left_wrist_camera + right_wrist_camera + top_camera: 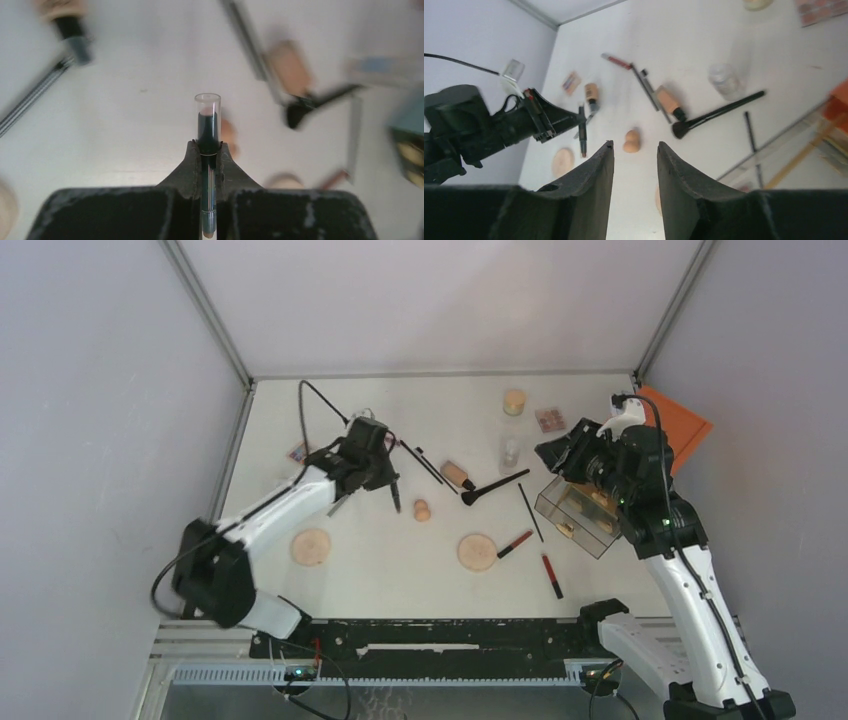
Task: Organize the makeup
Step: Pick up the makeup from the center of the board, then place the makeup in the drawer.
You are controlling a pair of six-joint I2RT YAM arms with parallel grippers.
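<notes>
One capped pencil [207, 122] is clamped in the fully closed left gripper [207, 147], its long axis running across the fingers, cap outward, while the clear drawer box [585, 520] lies well to its right, under the half-open, empty right gripper [635, 145].
</notes>
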